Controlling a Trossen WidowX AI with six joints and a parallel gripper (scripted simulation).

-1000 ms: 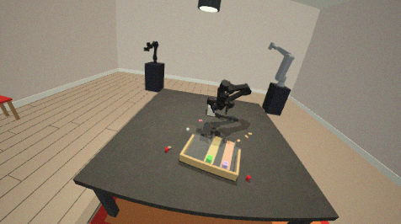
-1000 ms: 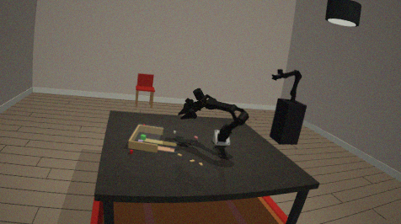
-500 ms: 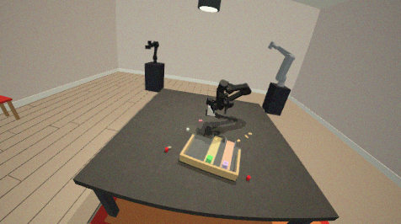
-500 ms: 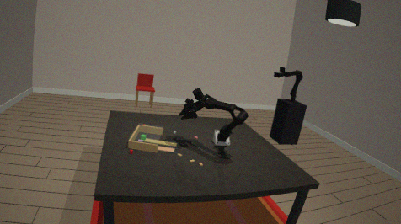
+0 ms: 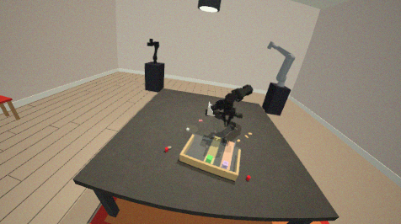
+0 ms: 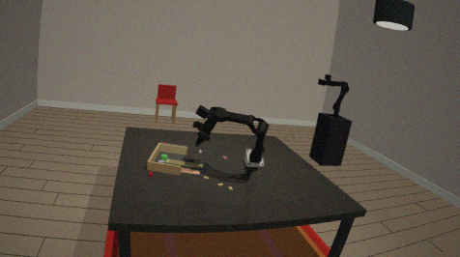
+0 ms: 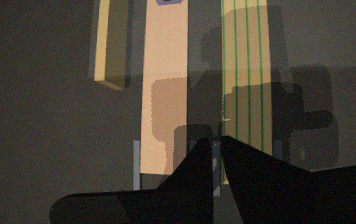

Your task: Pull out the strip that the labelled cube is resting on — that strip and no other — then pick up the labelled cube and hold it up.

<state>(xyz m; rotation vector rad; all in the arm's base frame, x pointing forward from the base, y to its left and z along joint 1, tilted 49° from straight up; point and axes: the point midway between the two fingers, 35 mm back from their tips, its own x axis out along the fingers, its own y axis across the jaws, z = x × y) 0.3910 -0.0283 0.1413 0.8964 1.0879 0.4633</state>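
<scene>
The lilac cube [image 5: 225, 165] [image 6: 161, 161] [image 7: 168, 1] bears a dark mark and rests on the plain peach strip [image 5: 228, 153] [image 6: 190, 172] [image 7: 165, 60]; the wrist view cuts it off at the top. A green cube [image 5: 209, 157] [image 6: 164, 157] rests on the green-striped tan strip [image 5: 214, 146] [image 7: 246, 50] alongside. Both strips run out through the tray's open side. My gripper [image 6: 199, 143] [image 7: 214, 145] is slightly open, with nothing seen between its fingertips. It hangs above the table, over the outer ends of the strips, pointing down. In the wrist view its fingers hide part of those ends.
The wooden tray [image 5: 208, 170] [image 6: 166, 168] [image 7: 101, 40] has low walls around the cubes. Grey bars [image 7: 136, 160] show beside the strip ends. Red objects [image 5: 166, 149] [image 5: 248, 178], a small white ball [image 5: 188, 129] and several tan chips [image 5: 247, 136] lie outside the tray.
</scene>
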